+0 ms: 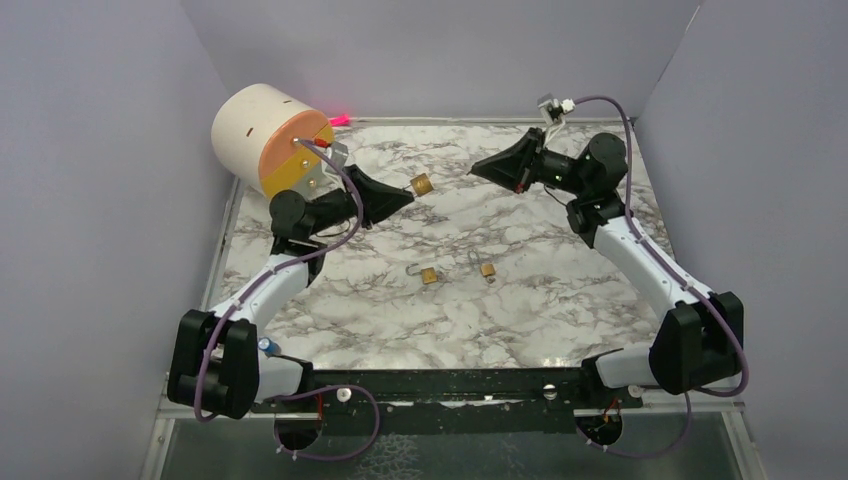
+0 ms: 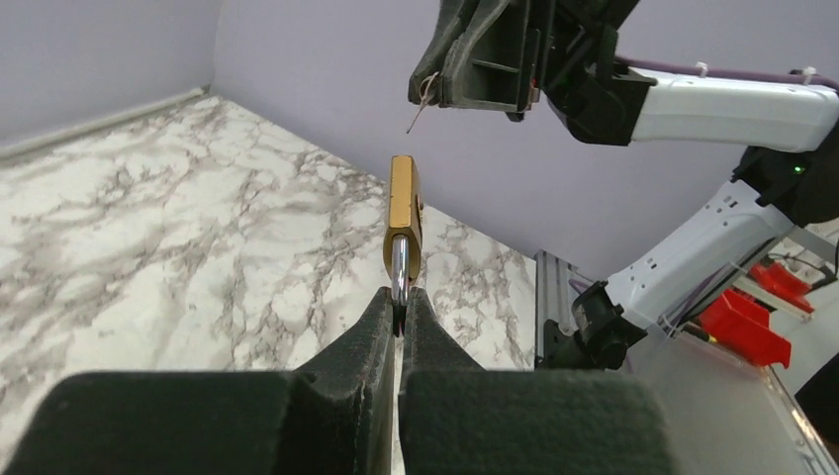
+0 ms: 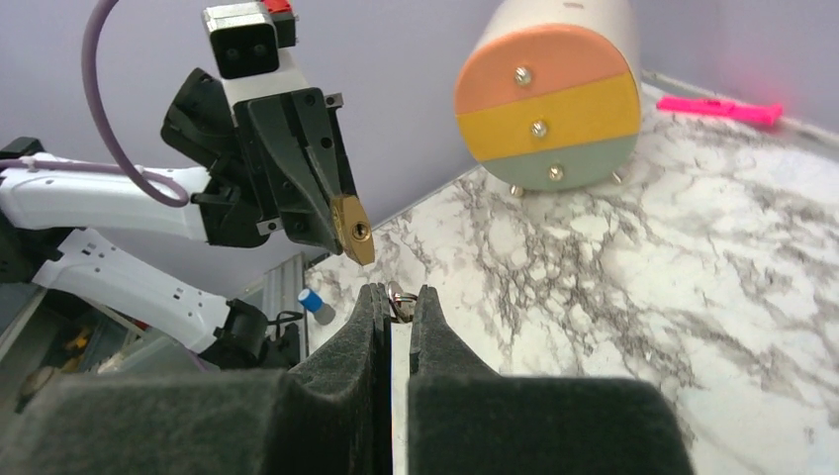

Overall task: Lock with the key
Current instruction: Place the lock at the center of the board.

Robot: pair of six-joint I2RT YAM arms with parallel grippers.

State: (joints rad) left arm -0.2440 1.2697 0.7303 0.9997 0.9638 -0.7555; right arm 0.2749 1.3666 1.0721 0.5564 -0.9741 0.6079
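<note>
A marble-patterned table (image 1: 560,310) stands between plain lavender walls (image 1: 100,150). Both arms rise from its near edge and bend inward, and their wrists face each other above the far half. At mid-table a loose lock (image 1: 428,276) lies on the marble, just left of a second loose lock (image 1: 488,269).

Farther back, the left gripper (image 1: 408,195) is clamped on the steel shackle (image 2: 399,267) of a brass padlock (image 1: 421,184). It holds the padlock in the air, keyhole end toward the other arm. Opposite, the right gripper (image 1: 478,168) is pinched tight on the key (image 3: 400,296). Only a small metal tip of the key shows between the pads. Key and padlock are near each other but apart.

At the back left lies a cream drum (image 1: 258,128) with an orange and yellow striped face, and a pink object (image 1: 340,120) lies just beside it.
</note>
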